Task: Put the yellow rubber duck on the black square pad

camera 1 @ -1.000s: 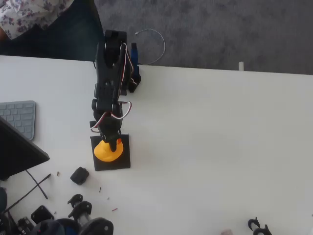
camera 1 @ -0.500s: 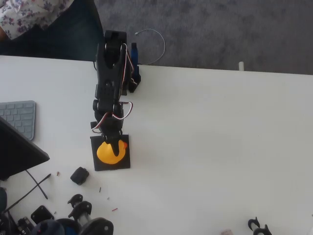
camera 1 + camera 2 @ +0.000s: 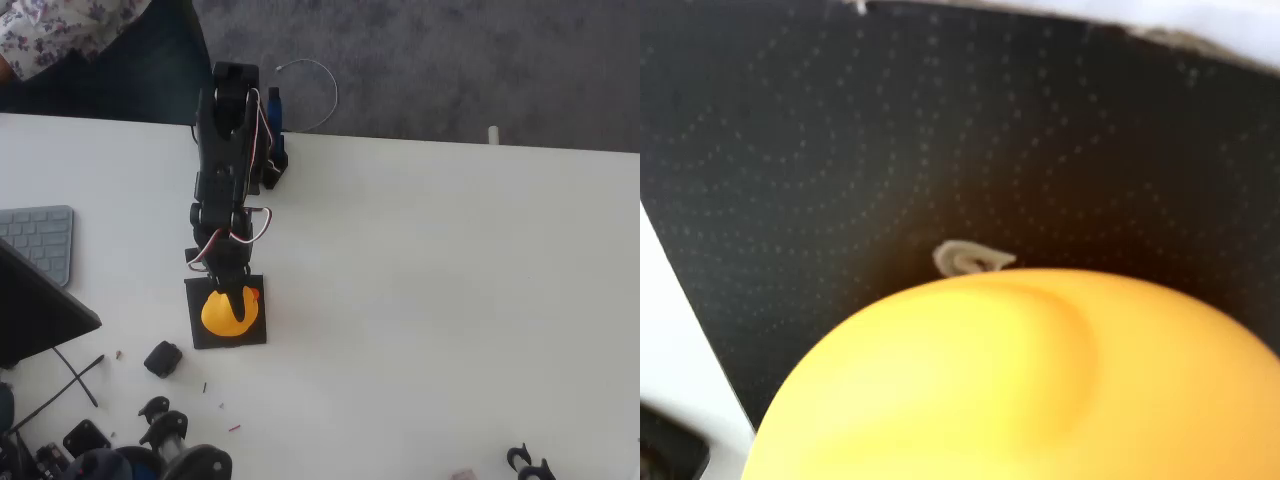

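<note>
One yellow rubber duck (image 3: 227, 310) is sitting over the black square pad (image 3: 252, 332), within its edges. Directly above it is hanging the gripper (image 3: 228, 287); whether its jaws are gripping is unclear. Placing is underway: next, releasing and lifting clear.

One yellow rubber duck (image 3: 226, 311), one black square pad (image 3: 250, 330), one small black block (image 3: 162, 359), one keyboard (image 3: 40, 240).

Desk (image 3: 450, 300) right of black square pad (image 3: 254, 332) is open. Left/below is cluttered: small black block (image 3: 162, 359) near pad's lower-left corner, keyboard (image 3: 40, 240), cables and parts (image 3: 160, 440) along the bottom-left edge.
</note>
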`<move>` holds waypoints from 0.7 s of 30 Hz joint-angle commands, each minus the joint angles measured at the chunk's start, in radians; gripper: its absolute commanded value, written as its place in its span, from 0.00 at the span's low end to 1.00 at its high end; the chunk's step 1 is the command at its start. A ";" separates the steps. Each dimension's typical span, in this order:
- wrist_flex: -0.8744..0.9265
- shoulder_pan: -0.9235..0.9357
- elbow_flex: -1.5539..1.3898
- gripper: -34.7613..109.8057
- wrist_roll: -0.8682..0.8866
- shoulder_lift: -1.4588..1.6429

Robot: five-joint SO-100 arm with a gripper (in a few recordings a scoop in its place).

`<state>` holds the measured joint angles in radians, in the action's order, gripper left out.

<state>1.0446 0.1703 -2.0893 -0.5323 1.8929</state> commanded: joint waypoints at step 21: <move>0.310 0.005 0.035 0.46 0.227 0.555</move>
<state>1.3484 0.1718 -2.0816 -0.3712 2.4191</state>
